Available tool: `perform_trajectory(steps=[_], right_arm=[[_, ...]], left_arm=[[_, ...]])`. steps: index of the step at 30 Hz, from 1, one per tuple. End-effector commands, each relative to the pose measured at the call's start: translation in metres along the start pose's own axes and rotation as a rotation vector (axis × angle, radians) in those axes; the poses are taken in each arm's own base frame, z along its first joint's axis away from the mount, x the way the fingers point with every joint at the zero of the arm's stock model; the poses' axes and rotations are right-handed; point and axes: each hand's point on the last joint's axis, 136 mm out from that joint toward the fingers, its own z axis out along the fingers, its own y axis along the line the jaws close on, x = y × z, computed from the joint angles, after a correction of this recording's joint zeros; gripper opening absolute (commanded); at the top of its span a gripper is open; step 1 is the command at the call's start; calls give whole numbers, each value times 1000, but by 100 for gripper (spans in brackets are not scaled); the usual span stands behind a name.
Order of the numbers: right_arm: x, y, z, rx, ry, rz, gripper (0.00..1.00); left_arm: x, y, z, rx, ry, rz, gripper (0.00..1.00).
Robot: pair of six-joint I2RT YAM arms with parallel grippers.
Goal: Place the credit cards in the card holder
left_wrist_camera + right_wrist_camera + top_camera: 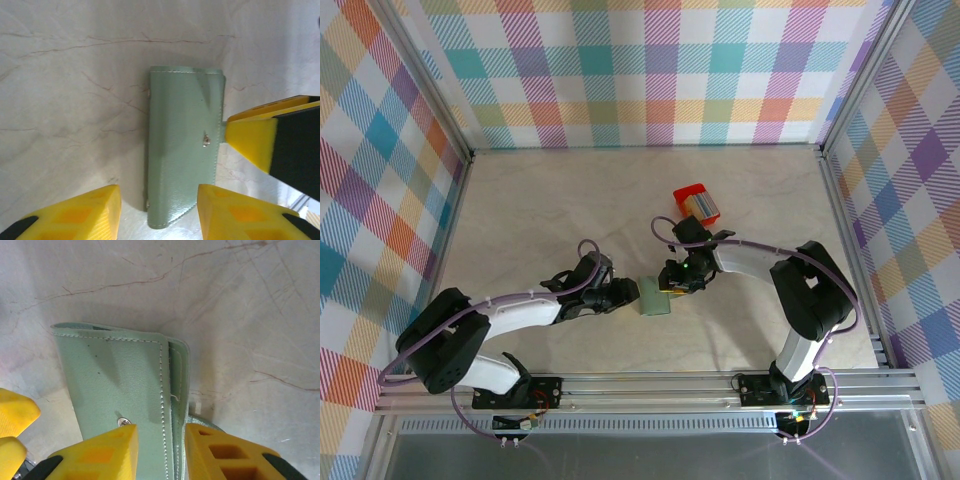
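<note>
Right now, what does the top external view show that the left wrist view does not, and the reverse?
Top external view: the red box beyond the right arm, and the checked walls. Left wrist view: the small metal snap on the wallet. Both: the green wallet flat on the pale table, the left gripper at its end.

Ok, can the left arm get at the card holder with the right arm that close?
Probably yes: the card holder lies flat with one end between the left end effector's spread fingers; the right end effector sits at its side edge, not between them.
</note>
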Motion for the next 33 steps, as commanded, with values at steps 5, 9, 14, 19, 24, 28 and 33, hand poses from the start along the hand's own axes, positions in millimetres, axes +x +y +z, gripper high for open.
perform_trajectory(steps=[5, 9, 14, 19, 24, 28, 33], right_arm=[[5, 6, 1, -34, 16, -39, 29], [5, 8, -2, -33, 4, -49, 27], [5, 10, -6, -38, -12, -68, 27], [5, 12, -4, -46, 3, -67, 27], [6, 7, -1, -26, 9, -62, 27], [8, 4, 2, -20, 15, -62, 27], [9, 3, 5, -26, 22, -58, 27]], left_arm=[[-3, -17, 5, 83, 14, 7, 41], [-1, -13, 7, 66, 19, 5, 39], [0, -10, 9, 59, 19, 4, 39], [2, -6, 12, 45, 27, 0, 37], [4, -2, 14, 48, 22, -3, 37], [5, -3, 16, 67, 23, -3, 37], [6, -2, 19, 55, 34, -3, 37]])
